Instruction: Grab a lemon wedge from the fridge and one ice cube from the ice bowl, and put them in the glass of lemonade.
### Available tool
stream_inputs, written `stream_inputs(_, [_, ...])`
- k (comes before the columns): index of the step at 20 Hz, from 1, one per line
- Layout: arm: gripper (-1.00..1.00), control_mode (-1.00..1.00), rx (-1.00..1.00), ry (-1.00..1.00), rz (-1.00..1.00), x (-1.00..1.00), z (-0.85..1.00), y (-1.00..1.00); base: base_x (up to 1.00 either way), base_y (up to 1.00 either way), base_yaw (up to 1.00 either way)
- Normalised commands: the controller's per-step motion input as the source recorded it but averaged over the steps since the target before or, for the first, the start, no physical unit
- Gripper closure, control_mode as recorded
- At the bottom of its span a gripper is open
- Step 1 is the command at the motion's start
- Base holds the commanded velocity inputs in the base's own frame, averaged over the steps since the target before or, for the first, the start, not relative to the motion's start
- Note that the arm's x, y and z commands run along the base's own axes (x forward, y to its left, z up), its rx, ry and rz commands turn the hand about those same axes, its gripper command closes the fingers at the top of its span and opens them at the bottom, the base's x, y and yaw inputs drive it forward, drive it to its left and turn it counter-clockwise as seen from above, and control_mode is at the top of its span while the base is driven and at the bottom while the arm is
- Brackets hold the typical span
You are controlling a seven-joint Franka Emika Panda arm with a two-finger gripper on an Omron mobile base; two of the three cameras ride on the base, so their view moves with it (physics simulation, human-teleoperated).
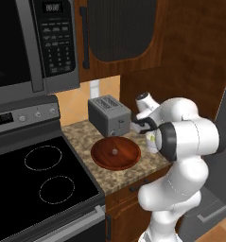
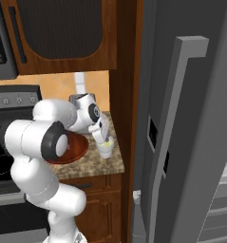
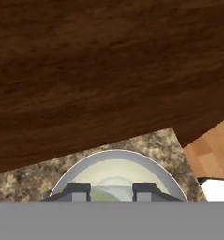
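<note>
Claw [image 2: 104, 138] is held directly over the glass of lemonade [image 2: 105, 149], its fingertips [image 3: 77, 191] narrowly spaced with a pale yellow-green lemon wedge [image 3: 111, 191] seen between them.

Pale yellow liquid is seen inside the glass, which is placed on the speckled table [image 1: 86, 134] near its right front corner, just beside the wooden side panel. To its left, the ice bowl [image 1: 116, 153] is set in front of the grey toaster [image 1: 109, 115], and one small ice cube [image 1: 115, 151] is seen at its centre. The fridge [image 2: 191, 123] is seen to the right, a door open.
</note>
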Motion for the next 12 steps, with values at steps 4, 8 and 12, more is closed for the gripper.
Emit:
stream_inputs(4, [-1.00,-1.00,0.00,0.00,-0.13,0.04,0.00,0.00,0.00,0.00,0.00])
stream_inputs(8, [-1.00,-1.00,0.00,-0.01,-0.11,-0.24,0.12,0.02,0.00,0.00,0.00])
stream_inputs(12, [-1.00,-1.00,0.00,-0.12,-0.07,-0.74,0.17,0.29,0.00,0.00,0.00])
